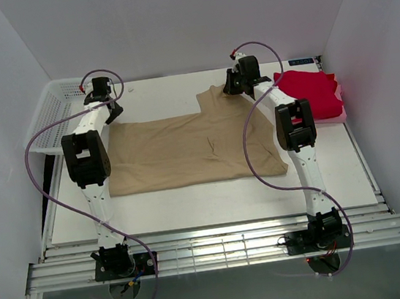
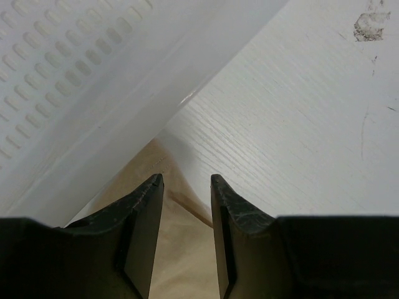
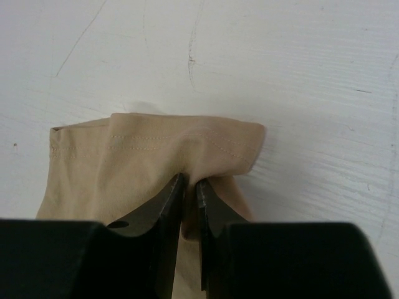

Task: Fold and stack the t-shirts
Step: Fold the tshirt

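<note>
Edge of tan shirt (image 1: 185,148) pinched in right jaws, left jaws parted

The 2 arms share 1 build: the left arm (image 1: 87,160) and the right arm (image 1: 297,131) are white tubular links joined by boxy black joint housings, on black bases. A thin purple cable (image 1: 32,175) loops loosely beside each (the left base also shows short blue, yellow and red wires). The jaws are matte black wedges tapering to blunt tips, their inner faces scuffed grey.
</note>
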Motion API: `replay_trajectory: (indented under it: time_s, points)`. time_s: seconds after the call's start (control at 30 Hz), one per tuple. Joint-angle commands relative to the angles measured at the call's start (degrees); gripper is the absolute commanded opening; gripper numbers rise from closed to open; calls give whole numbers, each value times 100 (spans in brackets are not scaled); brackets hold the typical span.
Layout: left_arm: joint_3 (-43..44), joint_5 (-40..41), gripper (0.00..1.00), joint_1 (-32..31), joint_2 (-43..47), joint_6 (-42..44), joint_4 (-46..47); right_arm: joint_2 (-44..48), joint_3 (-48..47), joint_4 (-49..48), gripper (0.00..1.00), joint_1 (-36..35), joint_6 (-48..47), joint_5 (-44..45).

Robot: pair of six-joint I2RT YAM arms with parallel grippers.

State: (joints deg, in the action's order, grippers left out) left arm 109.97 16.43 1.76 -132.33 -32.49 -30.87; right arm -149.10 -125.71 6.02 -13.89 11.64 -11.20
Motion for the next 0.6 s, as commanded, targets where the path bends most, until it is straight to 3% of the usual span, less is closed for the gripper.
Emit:
replay_trajectory:
  time_s: [0.0,0.57]
  points:
    - [-389,142,48,439,-390,-214,-534,223,108,-92,20,18,31,-102]
    - [-855,-25,48,272,67,-460,-402,320,328,-101,20,18,181,-172]
